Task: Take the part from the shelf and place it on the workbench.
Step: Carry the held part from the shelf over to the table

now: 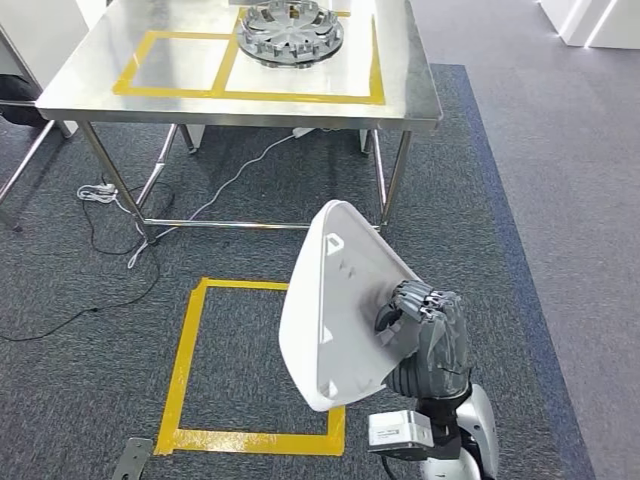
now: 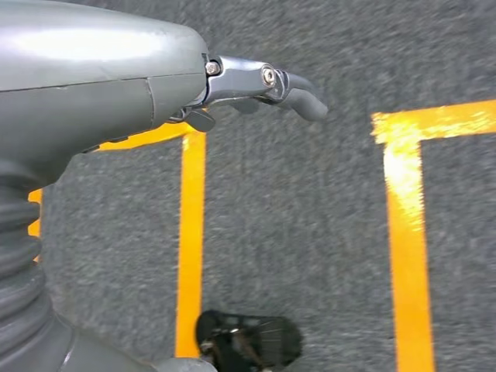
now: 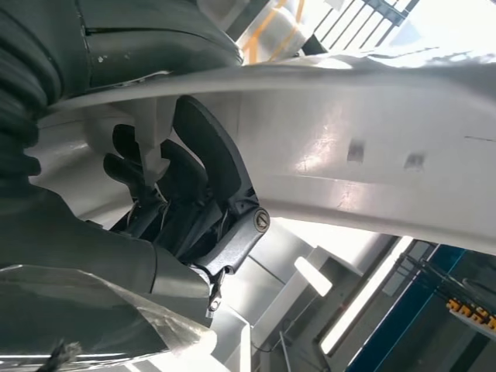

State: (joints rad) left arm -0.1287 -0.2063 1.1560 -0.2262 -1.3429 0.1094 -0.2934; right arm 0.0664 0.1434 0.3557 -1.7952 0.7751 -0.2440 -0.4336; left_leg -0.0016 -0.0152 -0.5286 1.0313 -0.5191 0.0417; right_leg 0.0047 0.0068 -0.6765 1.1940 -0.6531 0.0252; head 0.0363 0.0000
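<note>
My right hand [image 1: 423, 325] grips the white part [image 1: 340, 305], fingers curled over its edge, holding it up in front of me above the grey carpet [image 1: 468, 200]. The steel workbench [image 1: 407, 80] stands ahead, marked with yellow tape, a round metal disc [image 1: 290, 32] on it. My left hand [image 2: 257, 81] hangs over the floor, holding nothing, fingers loosely extended.

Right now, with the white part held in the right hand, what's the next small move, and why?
Probably step forward toward the steel workbench. The right hand already grips the white part, but the bench stands ahead across the carpet, and its taped left box lies bare beside the grey round fixture.
</note>
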